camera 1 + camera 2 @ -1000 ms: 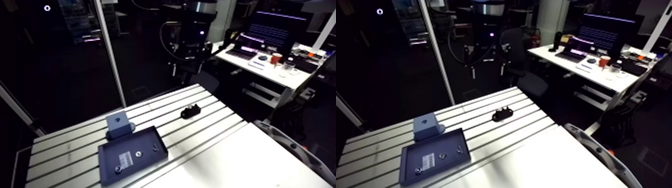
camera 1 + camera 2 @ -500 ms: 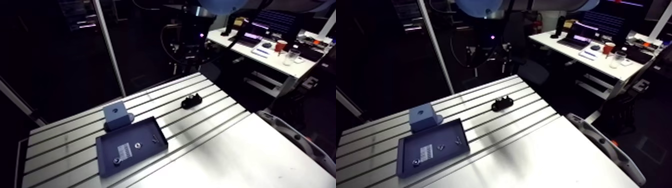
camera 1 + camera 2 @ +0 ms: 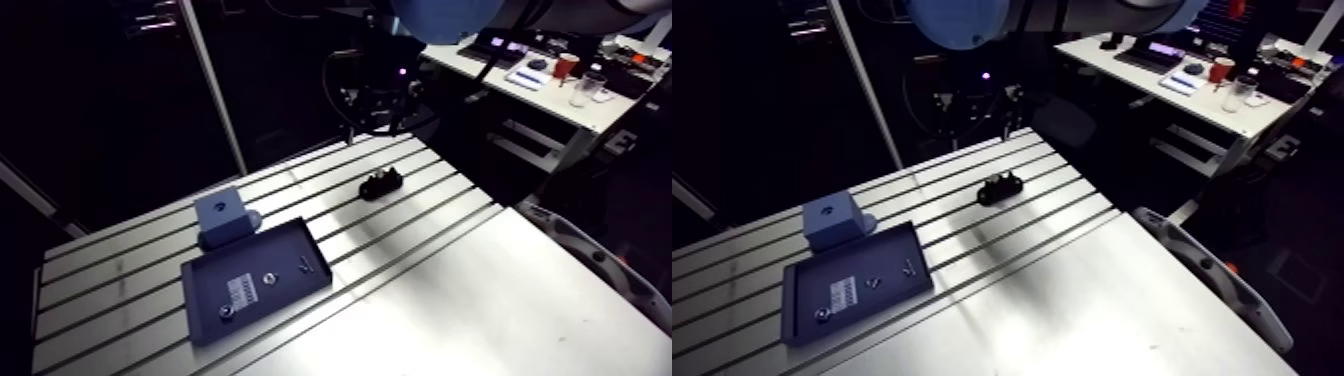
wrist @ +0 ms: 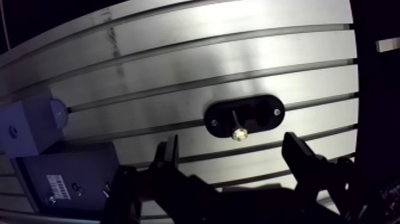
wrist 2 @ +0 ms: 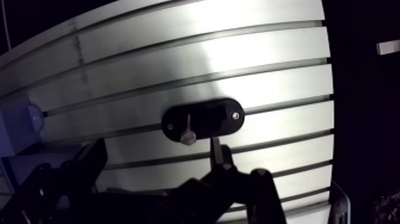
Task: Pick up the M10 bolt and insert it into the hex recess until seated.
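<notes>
A black oval holder (image 4: 262, 113) lies on the slotted table, and a metal bolt (image 4: 237, 130) with a bright end sits in it. In the wrist view my gripper (image 4: 235, 156) hangs high above the holder, open and empty, with the bolt just ahead of the gap between its fingers (image 4: 171, 156). A blue block (image 3: 220, 213) with a hole in its top stands beside the holder, further along the table. In the arm view the holder (image 3: 381, 183) lies near the table's far edge, below the dark wrist.
A dark flat tray (image 3: 300, 290) holding a white label and a few small parts lies next to the blue block. A plain smooth plate (image 3: 480, 310) covers the table's near right part. The table's far edge (image 3: 300, 160) runs close behind the holder.
The whole arm view has shifted, so the camera has moved. Against the table, the wrist now stands lower and nearer the black holder than before. The things on the table have not moved.
</notes>
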